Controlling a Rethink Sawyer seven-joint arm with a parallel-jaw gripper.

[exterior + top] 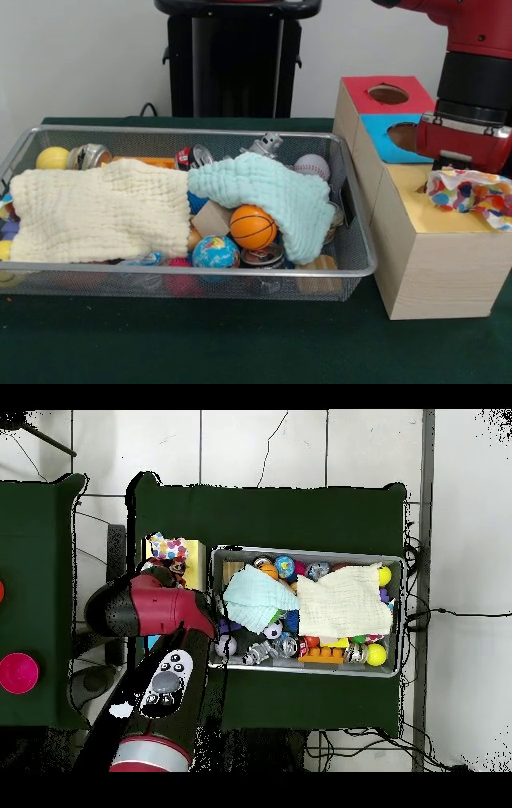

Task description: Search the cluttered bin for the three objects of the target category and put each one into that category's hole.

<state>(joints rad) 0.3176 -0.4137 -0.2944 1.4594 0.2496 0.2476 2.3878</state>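
Cream cloth [100, 212] and mint cloth [264, 192] bury bin [352, 268] clutter; gripper [464, 172] over yellow box [416, 240] with spotted cloth [470, 196], grip state unclear.

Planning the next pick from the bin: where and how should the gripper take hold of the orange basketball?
Grip the orange basketball across its round middle, coming straight down from above. Its top is bare, but the mint cloth crowds its right side and a cardboard block its left, so a sideways approach looks blocked.
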